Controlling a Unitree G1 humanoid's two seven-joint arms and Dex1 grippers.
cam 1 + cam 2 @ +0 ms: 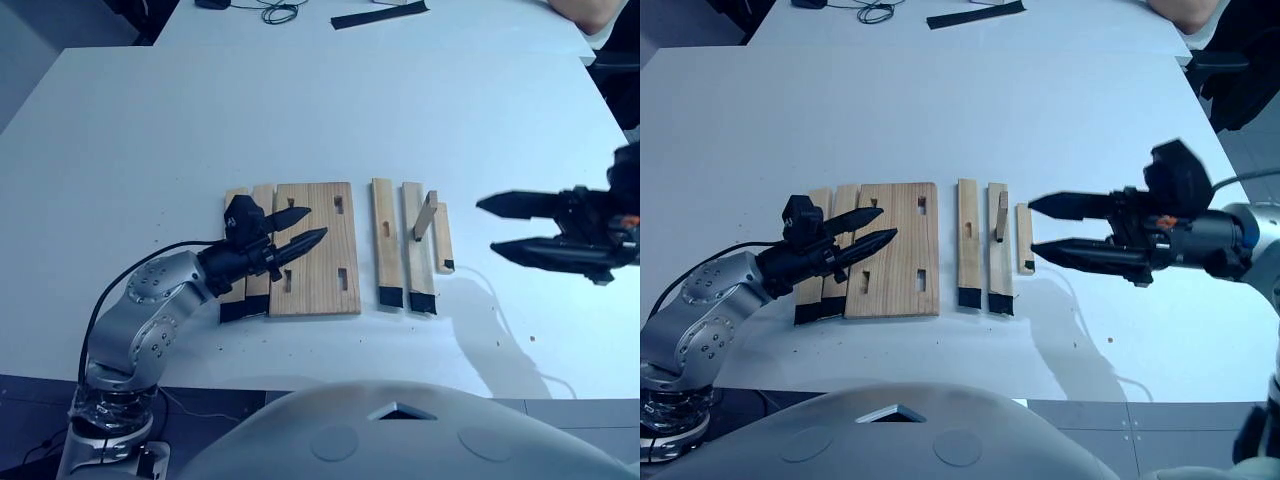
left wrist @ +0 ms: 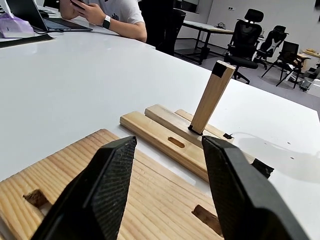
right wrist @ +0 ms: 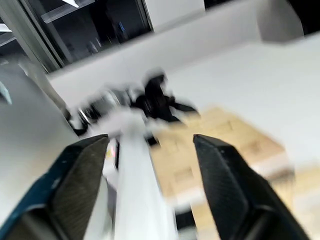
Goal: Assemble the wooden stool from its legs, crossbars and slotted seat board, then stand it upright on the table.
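Left end effector [image 1: 316, 222] hides part of the slotted seat board [image 1: 322, 250]

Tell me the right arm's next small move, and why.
Probably ease the right gripper toward the upright crossbar: the gripper is open and empty to its right, and the crossbar stands tilted in a leg.
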